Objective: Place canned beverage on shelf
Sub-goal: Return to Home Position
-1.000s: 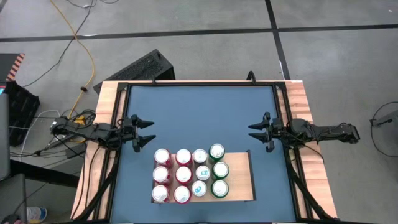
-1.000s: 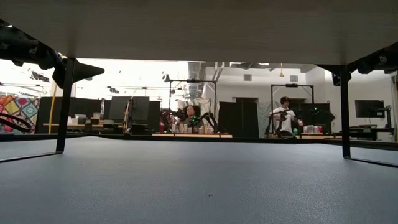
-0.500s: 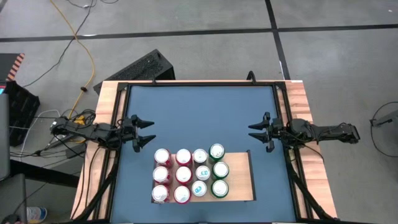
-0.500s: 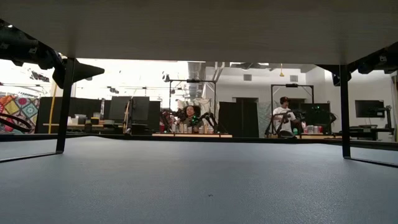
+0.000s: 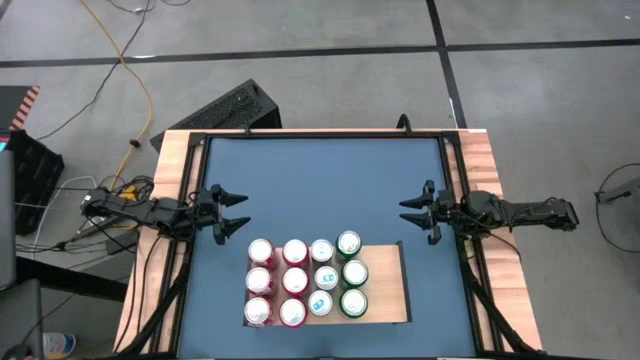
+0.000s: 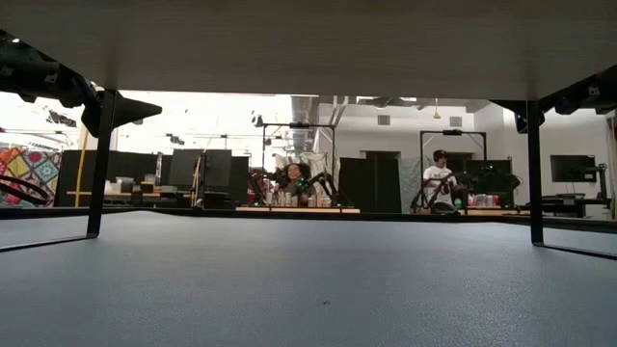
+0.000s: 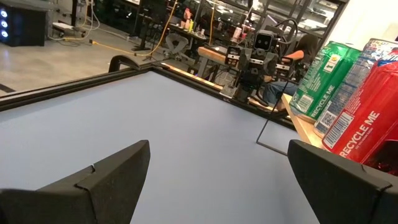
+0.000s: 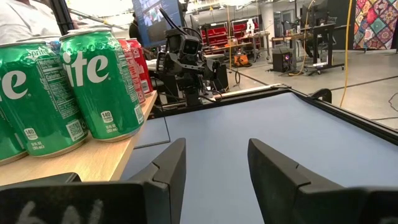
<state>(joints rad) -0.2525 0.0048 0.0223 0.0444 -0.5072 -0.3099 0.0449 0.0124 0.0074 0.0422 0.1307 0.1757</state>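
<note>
Standing on the shelf [image 5: 386,288], twelve cans [image 5: 305,280] are grouped; left gripper [image 5: 243,212] is held wide-fingered and right gripper [image 5: 404,212] partly closed, both empty, at opposite sides.

cans [image 5: 295,281] on shelf [image 5: 385,285], left part | shelf on table [image 5: 320,190], high view bottom centre

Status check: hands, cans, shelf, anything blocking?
Left hand open, empty, at left side. Right hand partly closed, empty, at right side. Twelve cans upright on shelf, four columns. Nothing between hands and shelf.
</note>
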